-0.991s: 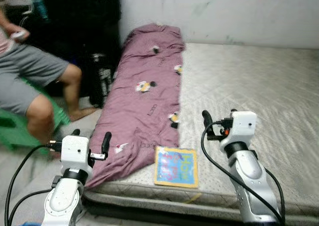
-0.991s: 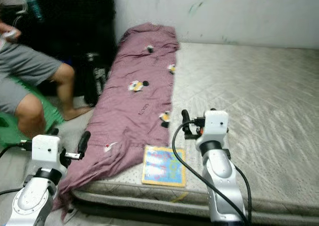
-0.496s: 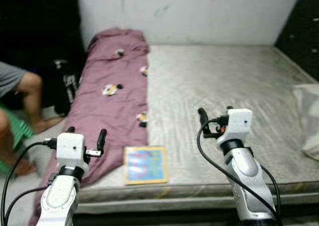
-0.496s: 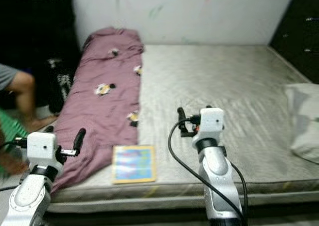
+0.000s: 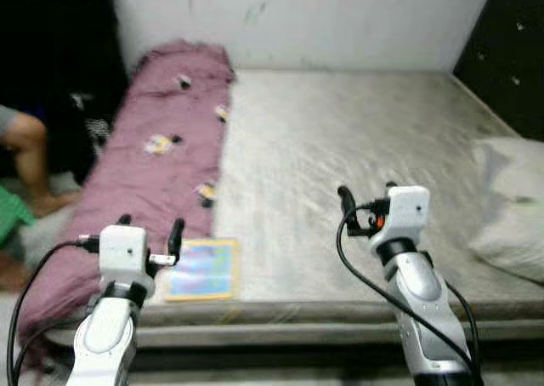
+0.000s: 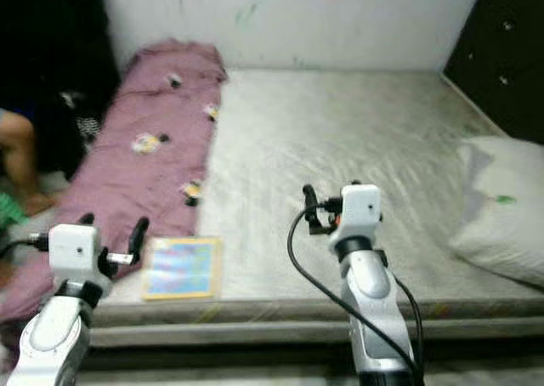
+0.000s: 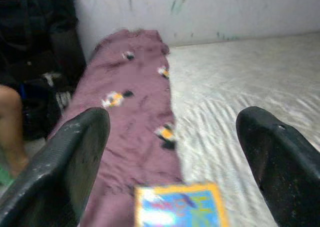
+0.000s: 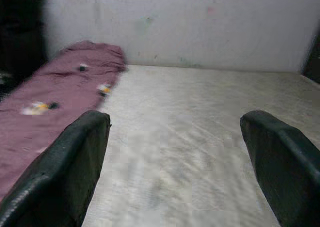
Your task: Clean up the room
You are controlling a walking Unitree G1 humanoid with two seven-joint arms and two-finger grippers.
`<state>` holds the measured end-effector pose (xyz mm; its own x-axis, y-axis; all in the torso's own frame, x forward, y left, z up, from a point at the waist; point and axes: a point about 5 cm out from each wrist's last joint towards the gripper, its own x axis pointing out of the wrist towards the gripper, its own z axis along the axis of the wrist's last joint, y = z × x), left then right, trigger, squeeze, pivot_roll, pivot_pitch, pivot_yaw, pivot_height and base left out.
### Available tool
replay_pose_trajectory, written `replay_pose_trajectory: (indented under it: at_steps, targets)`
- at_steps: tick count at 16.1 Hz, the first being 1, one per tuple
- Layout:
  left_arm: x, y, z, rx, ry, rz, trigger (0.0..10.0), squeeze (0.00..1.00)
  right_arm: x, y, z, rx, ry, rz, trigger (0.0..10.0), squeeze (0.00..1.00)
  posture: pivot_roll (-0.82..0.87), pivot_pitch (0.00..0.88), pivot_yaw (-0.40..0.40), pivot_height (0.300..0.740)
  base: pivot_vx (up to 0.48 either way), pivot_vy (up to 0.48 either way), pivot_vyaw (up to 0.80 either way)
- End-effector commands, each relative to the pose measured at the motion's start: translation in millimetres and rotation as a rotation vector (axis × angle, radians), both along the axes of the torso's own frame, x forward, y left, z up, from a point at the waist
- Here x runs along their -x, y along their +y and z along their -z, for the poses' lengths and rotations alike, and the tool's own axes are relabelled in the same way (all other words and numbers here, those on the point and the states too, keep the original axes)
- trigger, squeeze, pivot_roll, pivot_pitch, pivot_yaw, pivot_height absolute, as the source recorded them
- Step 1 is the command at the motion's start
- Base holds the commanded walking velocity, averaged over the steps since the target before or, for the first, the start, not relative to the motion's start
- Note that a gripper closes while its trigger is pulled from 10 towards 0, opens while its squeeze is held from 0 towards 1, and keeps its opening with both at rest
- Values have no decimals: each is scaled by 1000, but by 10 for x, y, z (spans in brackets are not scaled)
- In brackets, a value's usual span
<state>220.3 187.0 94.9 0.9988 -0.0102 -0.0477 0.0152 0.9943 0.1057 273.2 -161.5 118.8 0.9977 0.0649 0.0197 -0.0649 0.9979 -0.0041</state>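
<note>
Two open, empty grippers, left gripper and right gripper, hover; I'd approach the book squarely on the mattress.

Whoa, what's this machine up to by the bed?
It's a humanoid robot facing a bare mattress, apparently tidying the room. Both arms are raised with nothing held: the left gripper is near a colourful book at the mattress's front edge, and the right gripper is above the bare middle, jaws open on both. A purple blanket runs along the left side, a pillow lies at right, and a person's leg shows at far left.
</note>
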Motion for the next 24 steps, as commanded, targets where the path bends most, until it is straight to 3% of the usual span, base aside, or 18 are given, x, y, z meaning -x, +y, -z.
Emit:
replay_pose_trajectory:
  at_steps: [1, 2, 4, 9, 12, 21, 24]
  targets:
    - [-10, 11, -28, -11, -20, -12, 10000, 0, -4, -95, -54, -4, -28, 45, 10000, 0, -63, 0, -17, 740, 0, 0, 0]
    - [12, 76, -15, -16, -26, -76, 10000, 0, 22, -99, -22, 16, -18, 43, 10000, 0, -55, 0, -26, 740, 0, 0, 0]
    - [17, 117, -4, 20, -25, -97, 10000, 0, 10, -97, 41, 53, -10, 21, 10000, 0, -49, 0, -30, 740, 0, 0, 0]
    - [-81, 92, 26, 44, -19, -57, 10000, 0, -47, -110, 133, 45, 15, 32, 10000, 0, -45, 0, -40, 740, 0, 0, 0]
    - [-70, 117, 7, 60, -40, -54, 10000, 0, -57, -70, 122, 53, -7, 20, 10000, 0, -45, 0, -36, 740, 0, 0, 0]
    - [-40, 84, 7, 80, -51, -27, 10000, 0, -64, -37, 116, 57, -11, -14, 10000, 0, -47, 0, -44, 740, 349, 0, 0]
    - [-35, 99, 53, 75, -12, -56, 10000, 0, -50, -46, 123, 56, -5, -12, 10000, 0, -51, 0, -41, 740, 116, 0, 0]
